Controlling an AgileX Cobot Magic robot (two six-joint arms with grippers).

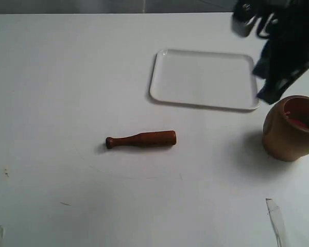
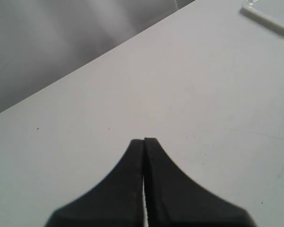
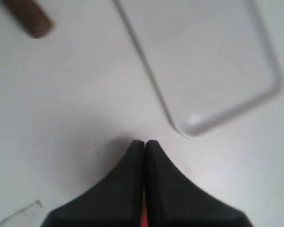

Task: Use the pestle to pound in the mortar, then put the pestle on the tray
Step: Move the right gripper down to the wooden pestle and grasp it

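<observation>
Pestle [image 1: 141, 139] flat on table [image 1: 51, 77], apart from tray [image 1: 204, 80]

Open table [image 1: 67, 92] is surrounding the pestle [image 1: 141, 139], giving me passage from every side; my right arm [image 1: 286, 56] is crowding the mortar [image 1: 291, 128] and tray [image 1: 203, 106] corner.

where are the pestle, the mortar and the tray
pestle [image 1: 142, 139], exterior view, middle of its shaft
mortar [image 1: 286, 139], exterior view, its light outer wall
tray [image 1: 206, 80], exterior view, its bare floor
</observation>
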